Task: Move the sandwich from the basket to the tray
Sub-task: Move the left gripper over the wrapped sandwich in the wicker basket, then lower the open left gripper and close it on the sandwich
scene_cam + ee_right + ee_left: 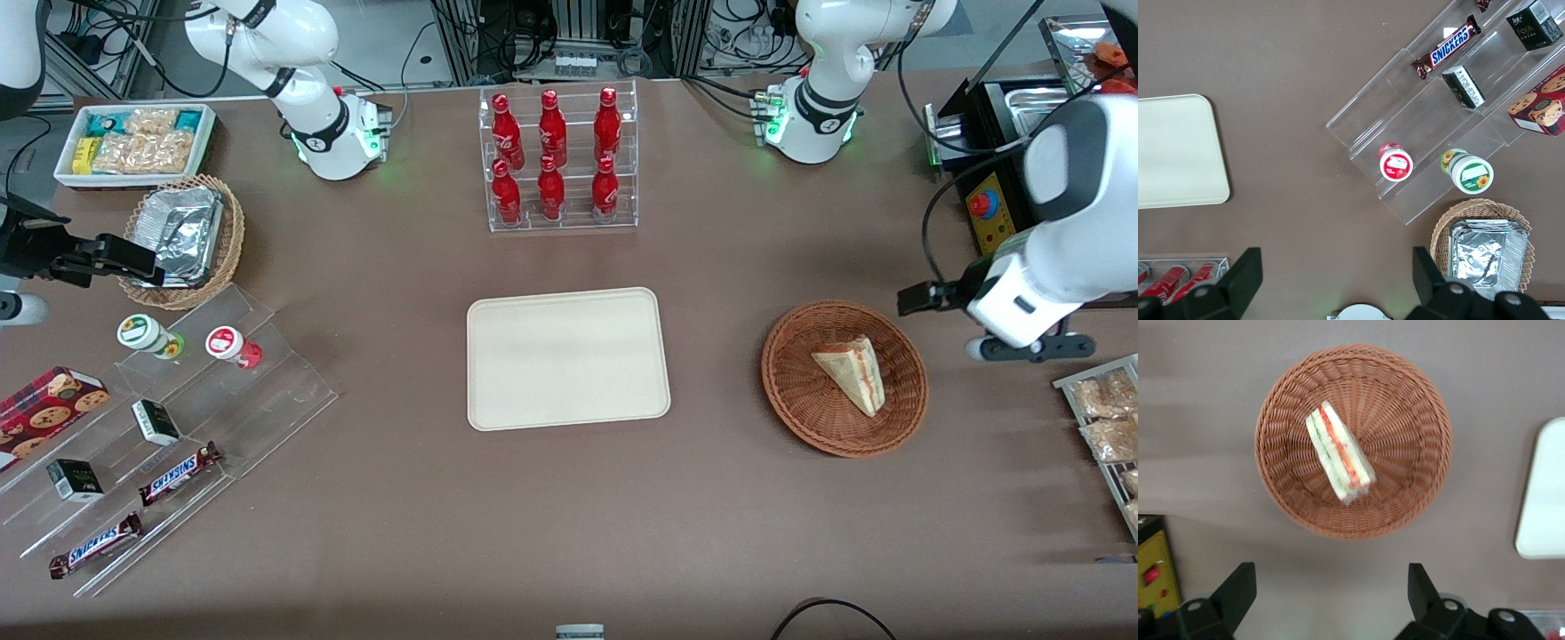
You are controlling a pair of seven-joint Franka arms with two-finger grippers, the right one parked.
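Six red bottles (pixel 553 160) stand in the clear rack — three above, three below. Two Snickers bars (pixel 180 473), two small dark boxes (pixel 156 421), two round-lidded cups (pixel 151 336) and one cookie box (pixel 49 404) sit on the clear steps. One tray (pixel 566 357), one sandwich (pixel 853 371) in one basket (pixel 845 379), one foil container (pixel 182 233) — and one pincer (pixel 1331 593), its fingers apart.

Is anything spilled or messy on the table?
Nothing stands out. The sandwich lies whole in the basket, the tray sits bare and flat, and the open gripper hovers above the table beside the basket.
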